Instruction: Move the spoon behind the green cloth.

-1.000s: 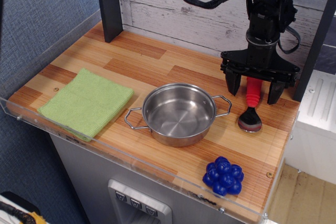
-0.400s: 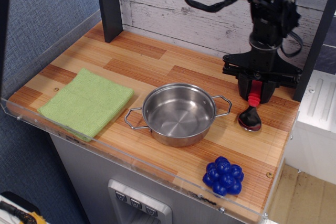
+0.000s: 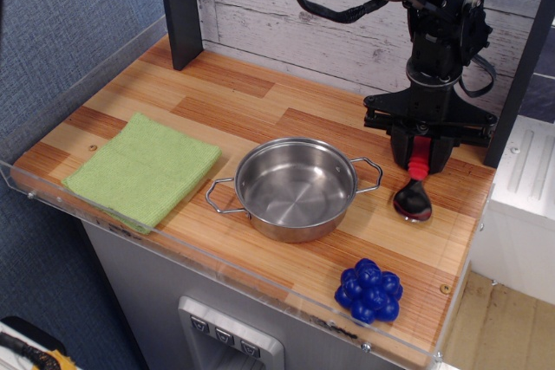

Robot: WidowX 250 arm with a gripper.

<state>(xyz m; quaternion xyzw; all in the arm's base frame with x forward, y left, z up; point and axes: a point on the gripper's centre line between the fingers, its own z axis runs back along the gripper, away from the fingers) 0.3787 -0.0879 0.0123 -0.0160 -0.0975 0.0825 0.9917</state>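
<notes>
The spoon (image 3: 414,191) lies at the right side of the wooden counter, its shiny bowl toward the front and its ribbed red handle pointing back. My gripper (image 3: 421,153) stands over it with its black fingers closed on the red handle. The spoon's bowl still looks to be on or just above the counter. The green cloth (image 3: 144,168) lies flat at the front left of the counter, far from the gripper.
A steel pot (image 3: 297,186) with two handles stands in the middle, between cloth and spoon. A blue bunch of grapes (image 3: 369,290) lies at the front right. A dark post (image 3: 180,8) stands at the back left. A clear lip (image 3: 217,266) runs along the front edge.
The gripper's fingers, open on either side of the red handle a second ago, have closed on it. The spoon has shifted only slightly.
</notes>
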